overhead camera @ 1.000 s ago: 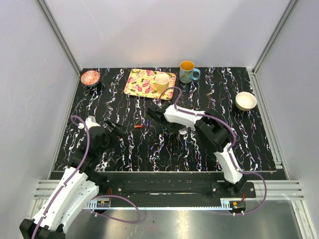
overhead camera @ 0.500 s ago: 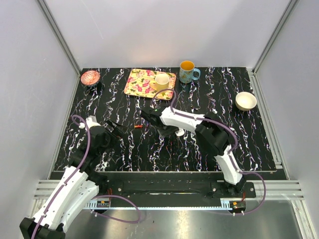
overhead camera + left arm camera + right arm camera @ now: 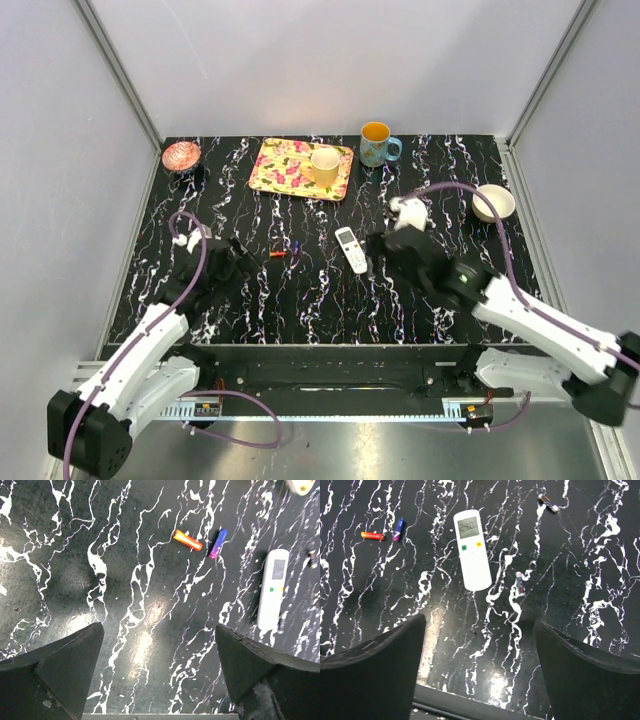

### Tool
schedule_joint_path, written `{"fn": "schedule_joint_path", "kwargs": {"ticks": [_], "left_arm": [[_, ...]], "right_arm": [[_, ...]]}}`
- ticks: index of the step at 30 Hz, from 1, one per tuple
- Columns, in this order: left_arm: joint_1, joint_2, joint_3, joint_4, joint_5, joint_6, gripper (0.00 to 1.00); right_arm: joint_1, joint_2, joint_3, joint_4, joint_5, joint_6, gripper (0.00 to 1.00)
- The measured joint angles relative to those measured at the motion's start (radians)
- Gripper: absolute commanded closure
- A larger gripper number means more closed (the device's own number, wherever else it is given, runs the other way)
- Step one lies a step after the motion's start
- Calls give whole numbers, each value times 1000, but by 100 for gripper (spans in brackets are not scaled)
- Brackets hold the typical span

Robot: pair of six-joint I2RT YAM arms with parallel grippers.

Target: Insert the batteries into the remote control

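Note:
The white remote control (image 3: 472, 549) lies flat on the black marbled table with its display and two small buttons facing up; it also shows in the top view (image 3: 350, 249) and the left wrist view (image 3: 272, 596). Left of it lie a red-orange battery (image 3: 372, 535) and a blue-purple battery (image 3: 398, 529), close together (image 3: 187, 540) (image 3: 217, 543). Two more small batteries lie right of the remote (image 3: 520, 584) (image 3: 546, 503). My right gripper (image 3: 479, 621) hovers open just right of the remote, holding nothing. My left gripper (image 3: 159, 626) is open and empty, left of the batteries.
A floral tray (image 3: 285, 165) carrying a cream cup (image 3: 324, 163) sits at the back. A blue mug (image 3: 376, 143) stands beside it. A white bowl (image 3: 493, 202) is at the right and a pink bowl (image 3: 181, 155) in the back left corner.
My right arm has swung away from over the remote toward the right, uncovering it, and its jaws have opened wider. The left arm has shifted slightly.

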Motion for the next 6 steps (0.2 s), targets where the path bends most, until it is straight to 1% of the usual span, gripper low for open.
{"fn": "schedule_joint_path", "kwargs": {"ticks": [1, 3, 6], "left_arm": [[0, 20, 3, 2, 5, 15, 2], [0, 42, 6, 3, 25, 53, 4], [0, 33, 6, 18, 63, 108, 1]], "right_arm": [[0, -78, -75, 42, 9, 0, 0], [-1, -178, -199, 109, 23, 0, 0], [-1, -220, -293, 167, 25, -2, 0]]}}
